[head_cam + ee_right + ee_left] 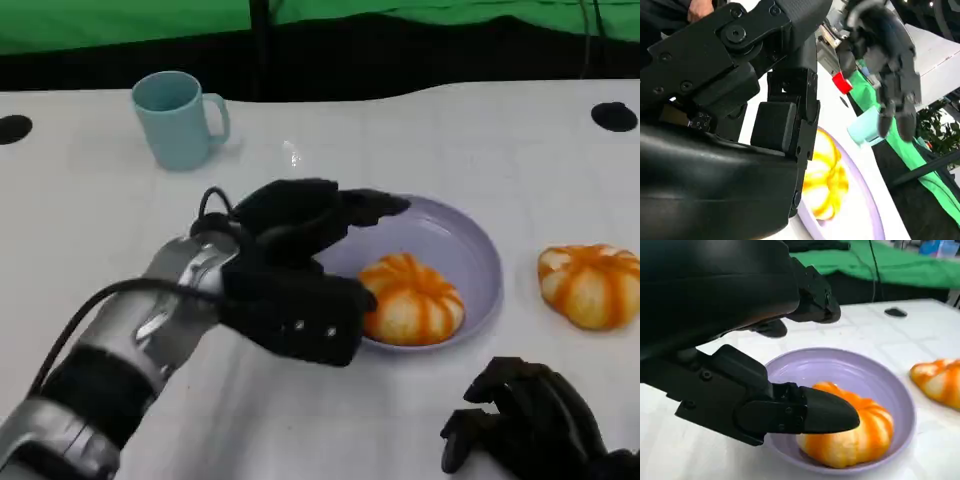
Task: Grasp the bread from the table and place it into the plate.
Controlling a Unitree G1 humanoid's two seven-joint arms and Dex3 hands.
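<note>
Here is the plate [470,262], lavender and shallow, sitting on the white table [420,140], and everything gets placed from it. One orange-striped bread [415,300] lies inside the plate, on the side nearest the robot; its left edge is hidden behind the left hand [295,275], so from the head view you cannot see whether hand and bread touch. The left wrist view helps: a black finger [810,412] sits just in front of that bread, the upper fingers [812,295] arch above the plate's far rim, and there is nothing between them, so the left hand is spread and empty, hovering over the plate's left side.

To the right of the plate, apart from it on bare table, lies a second bread [592,285], cut off by the picture edge in the left wrist view.

Nearer the robot than the plate, to its right, sits the right hand [530,415], low at the picture's edge and partly cut off; its fingers look curled in, but whether they are fully closed is hard to tell. The right wrist view is blurred and tilted, showing the plated bread beyond that hand's shell.

Beyond the plate to its left stands a pale teal mug [178,118], upright, handle toward the plate.
</note>
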